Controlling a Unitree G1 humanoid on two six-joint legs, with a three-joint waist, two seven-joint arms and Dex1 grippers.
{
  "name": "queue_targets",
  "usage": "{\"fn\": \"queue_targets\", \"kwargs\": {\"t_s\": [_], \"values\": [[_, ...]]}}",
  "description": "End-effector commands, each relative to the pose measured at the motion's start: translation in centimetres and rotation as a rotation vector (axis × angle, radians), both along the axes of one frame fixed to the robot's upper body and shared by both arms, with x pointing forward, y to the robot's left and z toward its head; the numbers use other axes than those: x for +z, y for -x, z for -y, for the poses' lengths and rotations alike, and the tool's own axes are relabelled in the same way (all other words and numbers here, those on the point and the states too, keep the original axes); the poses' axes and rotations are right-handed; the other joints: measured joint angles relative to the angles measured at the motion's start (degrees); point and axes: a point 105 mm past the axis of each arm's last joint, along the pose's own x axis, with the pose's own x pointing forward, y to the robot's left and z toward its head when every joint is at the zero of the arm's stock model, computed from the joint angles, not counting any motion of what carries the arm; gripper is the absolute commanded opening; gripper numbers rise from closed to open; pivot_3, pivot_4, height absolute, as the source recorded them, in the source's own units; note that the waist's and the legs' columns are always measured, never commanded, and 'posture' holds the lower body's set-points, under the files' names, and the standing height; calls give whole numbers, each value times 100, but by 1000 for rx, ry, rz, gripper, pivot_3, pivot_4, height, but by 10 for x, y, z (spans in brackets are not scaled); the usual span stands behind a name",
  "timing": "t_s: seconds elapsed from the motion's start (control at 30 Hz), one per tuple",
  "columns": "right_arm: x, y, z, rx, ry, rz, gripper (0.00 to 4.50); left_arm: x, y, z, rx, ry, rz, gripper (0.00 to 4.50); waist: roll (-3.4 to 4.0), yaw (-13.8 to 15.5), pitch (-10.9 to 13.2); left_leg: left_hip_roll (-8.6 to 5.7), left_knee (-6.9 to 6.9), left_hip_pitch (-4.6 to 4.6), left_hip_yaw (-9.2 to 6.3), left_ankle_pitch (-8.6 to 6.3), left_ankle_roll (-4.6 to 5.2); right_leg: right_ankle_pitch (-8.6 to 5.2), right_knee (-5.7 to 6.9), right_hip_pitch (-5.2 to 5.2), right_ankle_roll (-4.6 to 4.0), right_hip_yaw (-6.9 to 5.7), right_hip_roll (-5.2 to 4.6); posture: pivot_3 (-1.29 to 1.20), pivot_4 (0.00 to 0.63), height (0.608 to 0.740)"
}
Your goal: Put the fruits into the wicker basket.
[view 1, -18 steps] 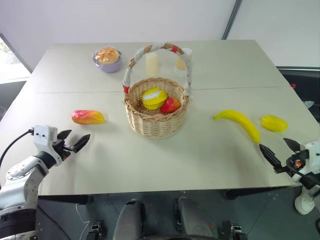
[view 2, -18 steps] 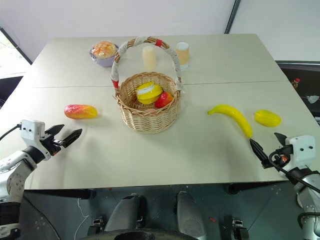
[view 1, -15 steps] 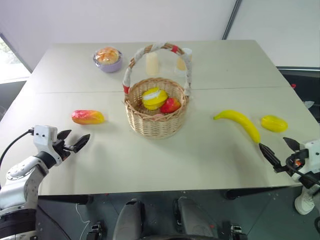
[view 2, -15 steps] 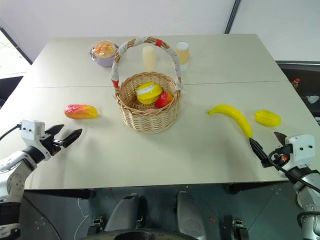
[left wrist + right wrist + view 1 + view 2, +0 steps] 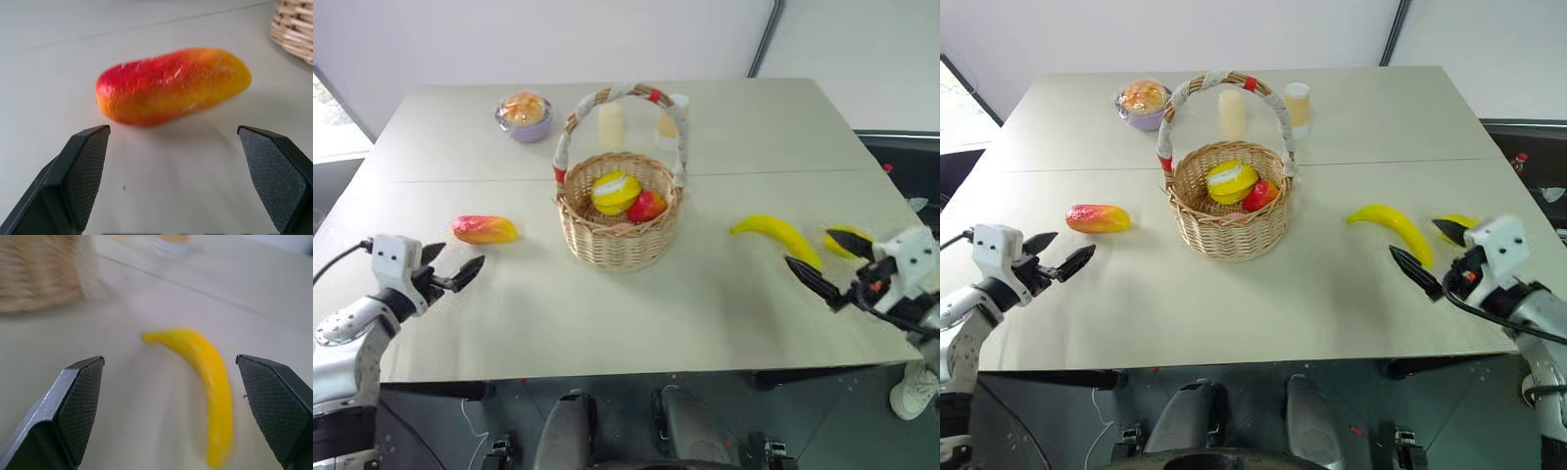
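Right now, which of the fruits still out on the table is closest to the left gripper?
The orange-red mango, lying alone left of the wicker basket, just ahead of the open left gripper. The banana and lemon lie far off, on the right.

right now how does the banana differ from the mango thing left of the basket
The banana is plain yellow, long, thin and curved; the mango-like fruit is orange-red, shorter, plump and straight. The banana lies right of the wicker basket, the mango-like fruit left. Both lie on the table, outside it.
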Motion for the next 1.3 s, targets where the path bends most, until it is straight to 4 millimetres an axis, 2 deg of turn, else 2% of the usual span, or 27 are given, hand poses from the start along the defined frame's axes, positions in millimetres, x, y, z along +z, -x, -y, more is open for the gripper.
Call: {"fn": "queue_targets", "kwargs": {"t_s": [0.03, 0.17, 0.23, 0.33, 0.5, 0.6, 0.73, 0.93, 1.03, 1.1, 1.17, 1.3], "values": [[12, 6, -38, 176, 22, -3, 4500, 21, -2, 9, -88, -175, 35, 4467, -1, 2, 1, 0, 0, -2, -2, -1, 1, 0, -1, 0, 0, -2, 0, 0, 150, 740], [19, 16, -102, 452, 33, -6, 4500, 38, -12, 14, -166, -436, 32, 4467, -2, -1, 2, 0, -1, -4, -3, -3, 4, 0, -5, -2, -1, -4, 0, 0, 150, 740], [20, 19, -124, 539, 38, 2, 4500, 36, -18, 14, -219, -599, 4, 4467, -3, -3, 2, 0, -1, -4, -2, -3, 4, -7, -6, -2, -12, -4, 0, 0, 150, 740], [19, 22, -145, 629, 51, 4, 4500, 34, -27, 12, -282, -738, -37, 4467, -2, -3, 3, -1, -1, -4, 0, -3, 5, -8, -7, -2, -15, -5, -1, 0, 150, 740], [13, 29, -166, 731, 74, 4, 4500, 28, -46, 12, -380, -883, -112, 4467, -4, 12, 3, -19, -1, -14, 4, -4, 6, 0, -8, -9, 0, -10, -1, 0, 150, 740], [10, 30, -174, 760, 72, 13, 4500, 31, -64, 14, -390, -919, -90, 4467, -7, 14, 5, -22, 1, -19, 7, -4, 6, 1, -7, -10, 2, -15, 1, 0, 150, 740], [7, 28, -177, 759, 68, 22, 4500, 27, -80, 17, -409, -936, -100, 4467, -8, 7, 5, -25, 3, -21, 8, -4, 6, 2, -3, -10, 5, -16, 2, 0, 150, 740], [6, 23, -175, 722, 73, 40, 4500, 17, -89, 20, -458, -931, -148, 4467, -9, -7, 5, -23, 4, -18, 7, -3, 6, 2, 3, -12, 5, -17, 9, 0, 150, 740], [5, 24, -176, 720, 73, 44, 4500, 19, -92, 22, -467, -912, -141, 3640, -10, -4, 4, -24, 7, -18, 7, -3, 6, 2, 4, -10, 5, -17, 8, 0, 150, 740], [5, 24, -177, 719, 71, 48, 4500, 19, -93, 21, -464, -909, -143, 2566, -10, -4, 4, -24, 7, -18, 7, -3, 6, 2, 4, -11, 6, -17, 8, 0, 150, 740], [5, 23, -178, 716, 71, 52, 4500, 20, -93, 17, -451, -922, -150, 1740, -10, -6, 4, -23, 8, -19, 6, -3, 6, 2, 5, -11, 6, -17, 8, 0, 150, 740], [7, 23, -178, 712, 74, 60, 4500, 34, -92, 13, -408, -819, -108, 1647, -10, -10, 4, -23, 8, -18, 6, -3, 6, 2, 5, -11, 6, -17, 8, 0, 150, 740]]}}
